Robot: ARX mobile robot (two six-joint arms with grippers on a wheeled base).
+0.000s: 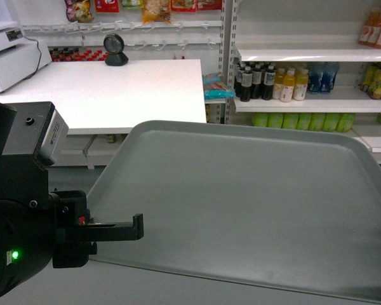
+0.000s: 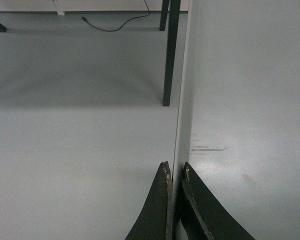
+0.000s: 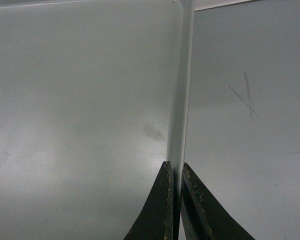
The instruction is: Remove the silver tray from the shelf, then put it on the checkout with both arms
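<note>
In the air near me, the tray point(image 1: 241, 203) hangs flat; my left gripper point(image 2: 175, 172) and right gripper point(image 3: 175, 170) each pinch a side rim, keeping it level for the counter point(image 1: 114, 89), far left.

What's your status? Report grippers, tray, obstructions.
Left gripper and right gripper shut on silver tray rims. Tray airborne, short of checkout. Scanner and register at counter's rear.
</note>
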